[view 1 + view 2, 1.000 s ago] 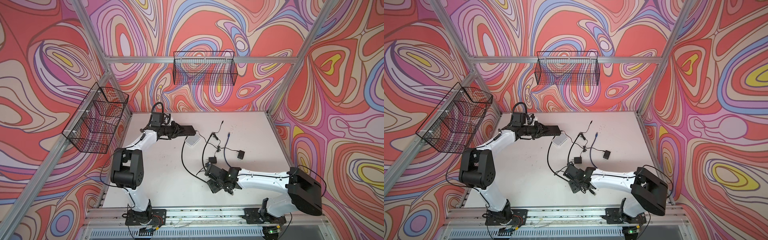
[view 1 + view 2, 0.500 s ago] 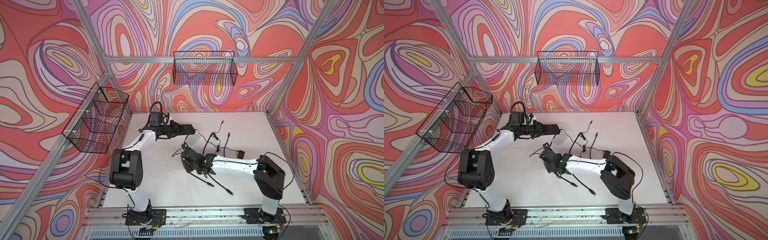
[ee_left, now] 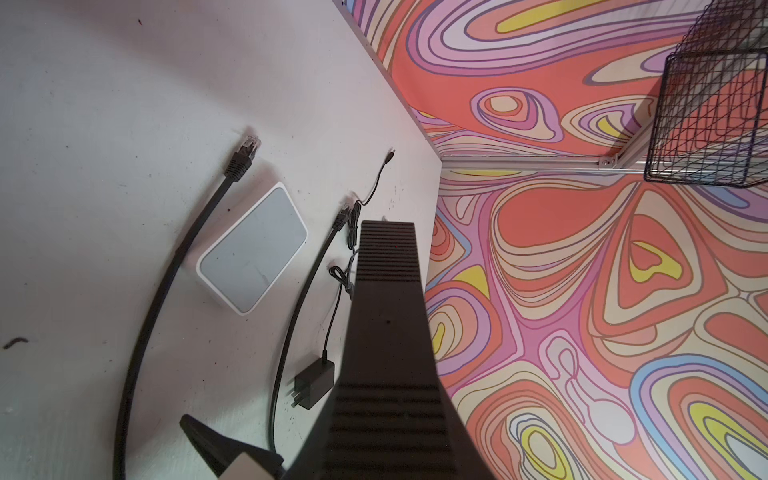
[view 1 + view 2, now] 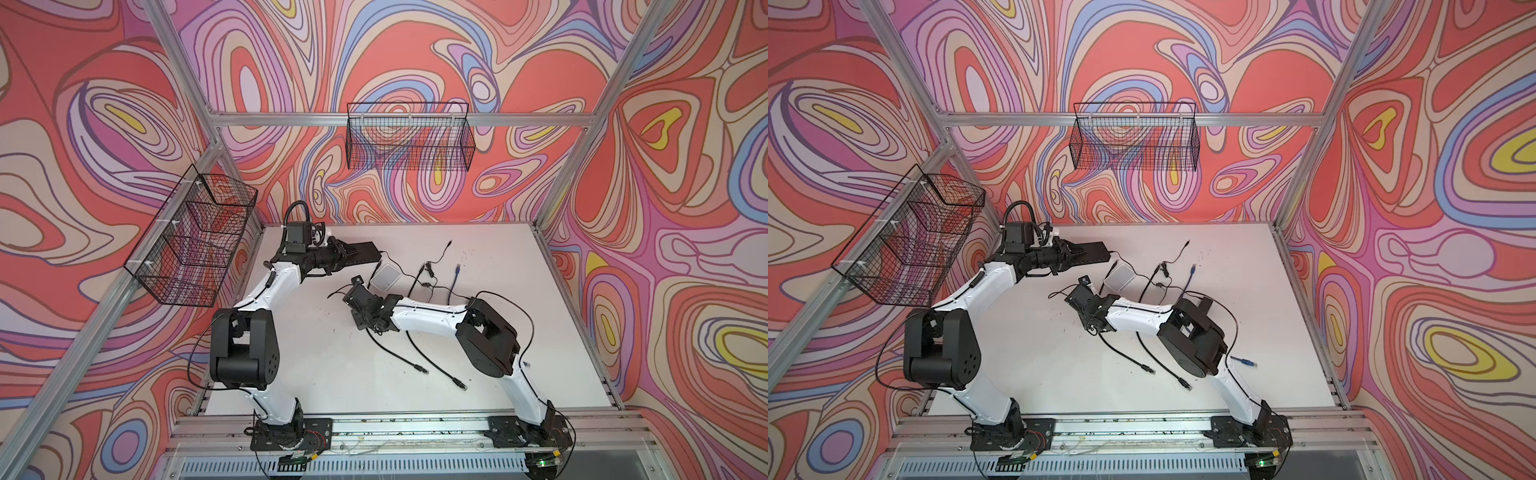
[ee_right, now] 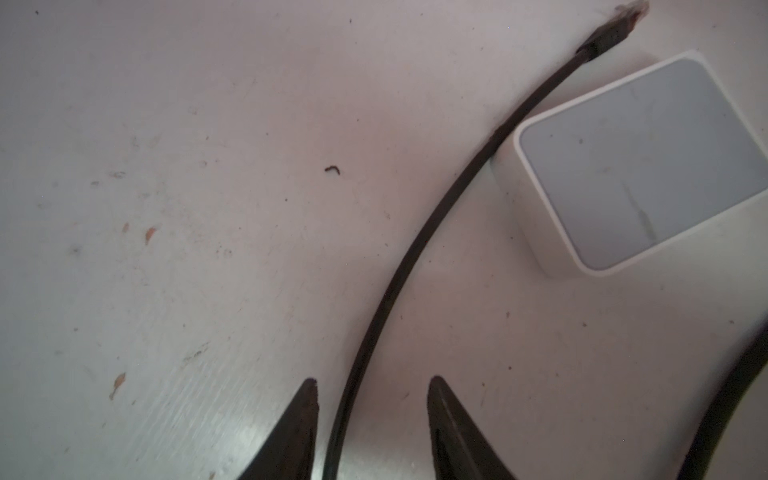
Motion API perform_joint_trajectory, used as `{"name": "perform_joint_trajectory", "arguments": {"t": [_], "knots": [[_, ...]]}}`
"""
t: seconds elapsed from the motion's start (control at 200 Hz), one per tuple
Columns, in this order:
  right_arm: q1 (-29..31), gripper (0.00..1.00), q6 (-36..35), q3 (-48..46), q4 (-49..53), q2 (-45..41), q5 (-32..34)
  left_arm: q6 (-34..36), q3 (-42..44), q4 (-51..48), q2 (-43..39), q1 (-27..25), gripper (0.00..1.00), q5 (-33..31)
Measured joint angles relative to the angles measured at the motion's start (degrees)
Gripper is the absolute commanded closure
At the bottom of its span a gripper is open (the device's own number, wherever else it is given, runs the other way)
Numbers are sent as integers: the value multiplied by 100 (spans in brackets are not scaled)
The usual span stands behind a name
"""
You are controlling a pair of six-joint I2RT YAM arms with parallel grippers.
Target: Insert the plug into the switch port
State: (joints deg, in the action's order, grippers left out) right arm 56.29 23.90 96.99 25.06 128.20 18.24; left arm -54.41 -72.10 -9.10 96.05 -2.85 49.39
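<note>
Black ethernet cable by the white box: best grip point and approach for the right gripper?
Probably the plug boot, from above, jaws across its narrow sides: it lies flat on the table beside the white box. The right gripper straddles the limp cable farther back, where the plug would likely droop.

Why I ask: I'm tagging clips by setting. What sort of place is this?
Most likely a robot test cell in a lab, not a home: an aluminium frame with swirl-printed walls encloses a white table, and the left arm and right arm are bolted to a rail along its front.
</note>
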Motion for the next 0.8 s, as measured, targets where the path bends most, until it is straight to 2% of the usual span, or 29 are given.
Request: {"name": "perform_joint_trajectory", "arguments": {"t": [0.366, 0.566, 0.616, 0.801], "knots": [[-122, 69, -223, 129, 9, 289, -619, -72, 129, 66, -39, 33, 92, 9], [-164, 92, -466, 109, -11, 273, -994, -72, 164, 120, -39, 33, 92, 11], [-175, 96, -599, -11, -68, 197, -1161, -72, 179, 127, -39, 33, 92, 11], [-186, 97, -1043, -951, -160, -439, -1644, -74, 256, 162, -39, 35, 92, 20]]}}
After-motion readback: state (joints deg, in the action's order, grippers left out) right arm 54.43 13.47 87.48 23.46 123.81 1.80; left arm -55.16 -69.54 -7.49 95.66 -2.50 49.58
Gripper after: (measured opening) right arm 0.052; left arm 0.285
